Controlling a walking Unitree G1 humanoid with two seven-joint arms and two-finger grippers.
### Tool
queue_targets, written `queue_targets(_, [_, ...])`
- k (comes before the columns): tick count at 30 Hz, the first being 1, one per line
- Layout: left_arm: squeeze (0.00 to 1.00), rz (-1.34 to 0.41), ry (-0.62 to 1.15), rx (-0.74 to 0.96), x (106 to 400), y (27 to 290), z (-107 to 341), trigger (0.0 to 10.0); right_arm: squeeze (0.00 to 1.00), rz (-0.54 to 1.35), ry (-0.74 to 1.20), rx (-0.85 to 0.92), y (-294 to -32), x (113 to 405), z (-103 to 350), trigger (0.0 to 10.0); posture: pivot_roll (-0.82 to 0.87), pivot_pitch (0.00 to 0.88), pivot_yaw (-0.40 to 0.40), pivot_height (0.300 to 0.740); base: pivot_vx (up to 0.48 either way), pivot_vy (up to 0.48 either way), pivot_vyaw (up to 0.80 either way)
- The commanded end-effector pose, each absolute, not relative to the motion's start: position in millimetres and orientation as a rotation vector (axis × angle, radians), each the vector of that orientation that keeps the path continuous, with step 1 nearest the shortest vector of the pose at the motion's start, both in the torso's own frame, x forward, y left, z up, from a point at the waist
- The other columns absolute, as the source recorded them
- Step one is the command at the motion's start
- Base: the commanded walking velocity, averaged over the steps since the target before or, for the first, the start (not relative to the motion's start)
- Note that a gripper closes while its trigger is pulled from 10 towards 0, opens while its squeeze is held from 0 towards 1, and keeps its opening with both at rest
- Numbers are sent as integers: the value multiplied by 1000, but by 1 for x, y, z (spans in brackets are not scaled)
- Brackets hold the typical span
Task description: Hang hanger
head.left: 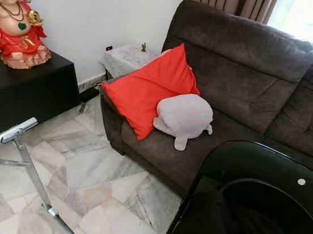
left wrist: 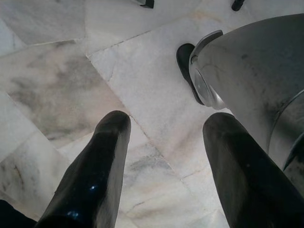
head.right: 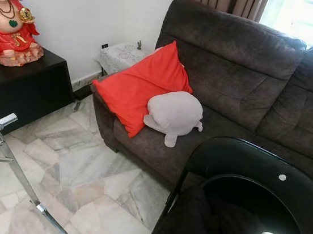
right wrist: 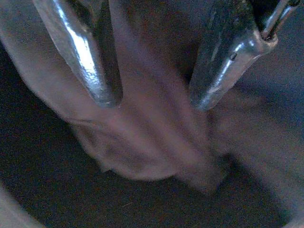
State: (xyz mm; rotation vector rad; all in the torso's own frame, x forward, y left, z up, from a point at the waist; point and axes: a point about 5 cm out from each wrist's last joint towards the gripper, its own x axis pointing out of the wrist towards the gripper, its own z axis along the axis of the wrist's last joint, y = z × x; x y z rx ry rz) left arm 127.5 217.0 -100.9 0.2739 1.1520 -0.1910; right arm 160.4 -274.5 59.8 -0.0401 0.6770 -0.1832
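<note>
R gripper [right wrist: 154, 102] is down inside the black basket [head.left: 306, 198] at near right, fingers spread apart over a rumpled dark cloth [right wrist: 156, 147], gripping nothing yet. L gripper [left wrist: 166, 156] hangs idle, fingers apart, over the marble floor [head.left: 91, 183]. Can't make out a hanger w/ certainty; judging by the task it's prob. in the basket under the cloth. The metal rack bar [head.left: 5, 138] at near left looks like where it should go. Risks: fingers could pinch only fabric and lift the cloth w/o the hanger, since it's dim in there. Also the rack sits well apart from the basket, so a snagged garment could drag.
</note>
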Motion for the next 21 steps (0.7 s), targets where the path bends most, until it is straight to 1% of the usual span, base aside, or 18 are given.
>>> queue_targets(1, [0, -198, 1166, 282, 126, 219, -101, 10000, 0, -115, 698, -40, -276, 159, 65, 10000, 14, 0, 13, 740, 0, 0, 0])
queue_targets(3, [0, -198, 1166, 282, 126, 219, -101, 10000, 0, -121, 705, -51, -284, 159, 69, 10000, 14, 0, 14, 740, 0, 0, 0])
queue_targets(4, [0, -197, 1166, 282, 126, 219, -101, 10000, 0, -142, 718, -46, -294, 157, 72, 10000, 9, 0, 15, 740, 0, 0, 0])
queue_targets(5, [0, -197, 1166, 282, 126, 219, -101, 10000, 0, -142, 718, -46, -294, 157, 72, 10000, 9, 0, 15, 740, 0, 0, 0])
queue_targets(6, [0, -197, 1166, 282, 126, 219, -101, 10000, 0, -150, 739, -45, -302, 155, 74, 10000, 5, 0, 15, 740, 0, 0, 0])
queue_targets(8, [0, -198, 1167, 282, 126, 220, -101, 10000, 0, -122, 768, -62, -305, 152, 76, 10000, 2, 0, 16, 740, 0, 0, 0])
queue_targets(14, [0, -206, 1170, 281, 126, 219, -101, 10000, 0, -9, 816, -53, -302, 148, 70, 10000, 4, 0, 17, 740, 0, 0, 0])
queue_targets(16, [0, -204, 1170, 280, 126, 219, -101, 10000, 0, 46, 808, -19, -293, 152, 66, 10000, 10, 0, 15, 740, 0, 0, 0])
queue_targets(21, [0, -201, 1170, 277, 126, 219, -101, 10000, 0, 56, 829, -10, -290, 153, 60, 10000, 15, 0, 15, 740, 0, 0, 0])
